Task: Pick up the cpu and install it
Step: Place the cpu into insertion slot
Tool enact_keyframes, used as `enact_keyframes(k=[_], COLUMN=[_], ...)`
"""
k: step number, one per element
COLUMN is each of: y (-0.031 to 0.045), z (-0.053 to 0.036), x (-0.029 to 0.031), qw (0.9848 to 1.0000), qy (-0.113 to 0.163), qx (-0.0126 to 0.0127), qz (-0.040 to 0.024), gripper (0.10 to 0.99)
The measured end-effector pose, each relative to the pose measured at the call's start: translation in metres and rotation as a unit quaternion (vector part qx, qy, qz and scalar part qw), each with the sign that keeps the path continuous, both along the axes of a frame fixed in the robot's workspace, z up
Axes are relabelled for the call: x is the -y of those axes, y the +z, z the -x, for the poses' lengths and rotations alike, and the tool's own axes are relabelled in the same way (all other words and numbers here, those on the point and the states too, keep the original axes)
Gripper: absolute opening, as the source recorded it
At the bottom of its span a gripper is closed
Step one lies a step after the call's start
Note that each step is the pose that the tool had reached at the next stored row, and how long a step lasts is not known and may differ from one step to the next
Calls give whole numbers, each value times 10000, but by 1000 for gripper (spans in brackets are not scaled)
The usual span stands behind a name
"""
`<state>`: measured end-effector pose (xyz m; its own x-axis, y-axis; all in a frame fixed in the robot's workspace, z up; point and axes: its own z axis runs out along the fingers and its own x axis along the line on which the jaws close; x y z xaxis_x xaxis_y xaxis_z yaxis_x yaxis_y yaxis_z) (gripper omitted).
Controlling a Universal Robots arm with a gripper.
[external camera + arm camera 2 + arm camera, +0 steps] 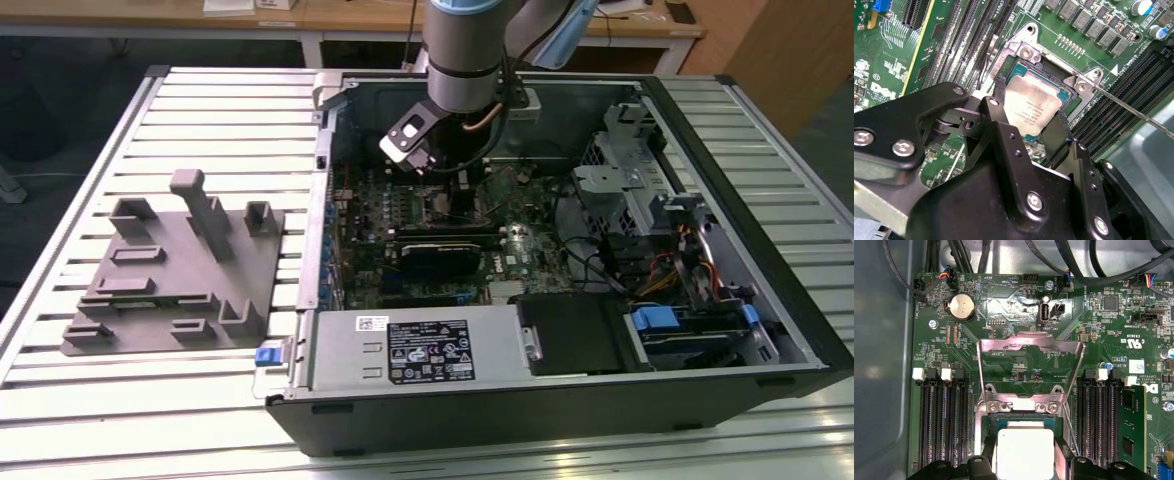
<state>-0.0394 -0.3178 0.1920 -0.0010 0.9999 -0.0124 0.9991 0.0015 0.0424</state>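
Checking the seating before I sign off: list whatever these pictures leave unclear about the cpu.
- Cpu sides: both wrist views, covered by the hand.
- One cpu edge: first wrist view, cut off by the frame.
- Socket: exterior view, hidden behind the arm.
So whether it is fully seated cannot be told.

Quick tally: one robot arm (461,60) with one gripper (1030,116), one cpu (1034,102), one open computer case (534,420), one motherboard (1019,365), one coin battery (962,307), one black expansion card (441,255), one grey tray (147,318), and one slatted table (107,410).
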Motion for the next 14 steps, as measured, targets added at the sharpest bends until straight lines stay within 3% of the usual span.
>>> enact_keyframes(k=[7, 8, 14], y=[-6, -6, 21], z=[-2, -1, 0], x=[-2, -2, 0], qw=[10000, 10000, 10000], qy=[0, 0, 0], qx=[5, 4, 0], qz=[-7, -6, 0], gripper=[553, 612, 612])
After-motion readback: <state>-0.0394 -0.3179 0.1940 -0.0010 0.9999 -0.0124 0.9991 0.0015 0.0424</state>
